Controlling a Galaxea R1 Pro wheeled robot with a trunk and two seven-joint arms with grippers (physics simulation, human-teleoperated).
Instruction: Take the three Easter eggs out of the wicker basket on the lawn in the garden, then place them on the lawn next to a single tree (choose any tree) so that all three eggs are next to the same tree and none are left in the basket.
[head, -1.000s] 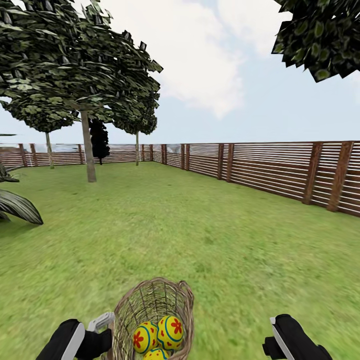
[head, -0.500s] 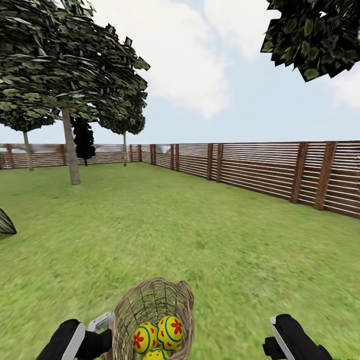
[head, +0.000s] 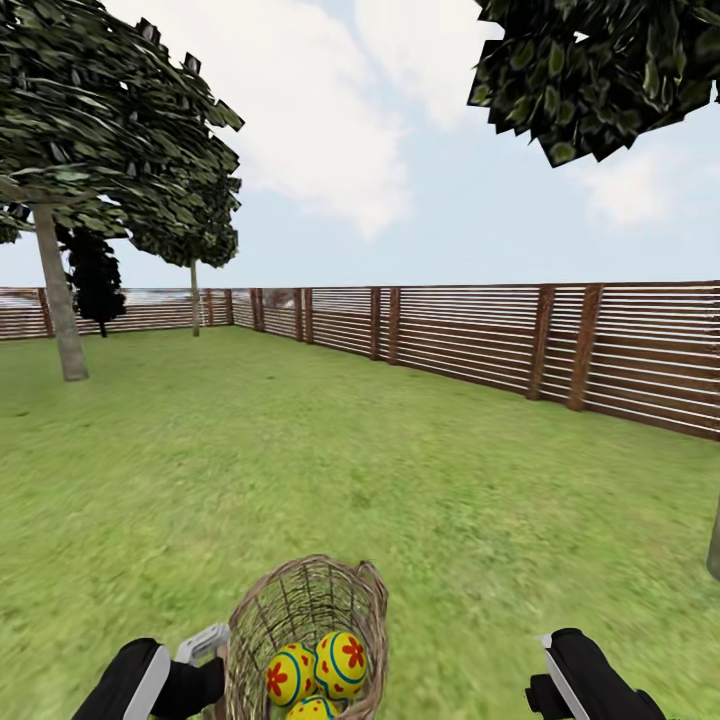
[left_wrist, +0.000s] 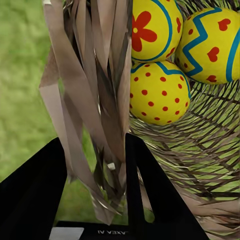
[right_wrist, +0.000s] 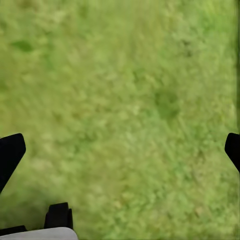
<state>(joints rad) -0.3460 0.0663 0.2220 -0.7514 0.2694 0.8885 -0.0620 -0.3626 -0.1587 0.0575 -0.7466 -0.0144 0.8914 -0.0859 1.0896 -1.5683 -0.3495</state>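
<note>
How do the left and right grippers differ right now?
The left gripper is shut on the wicker basket, its fingers pinching the woven rim; the right gripper is open, fingers spread wide with nothing between them. In its wrist view the left gripper looks at three Easter eggs inside the basket; the right gripper faces bare lawn. In the head view, both sit low at the frame's bottom edge, and both have black fingers.
</note>
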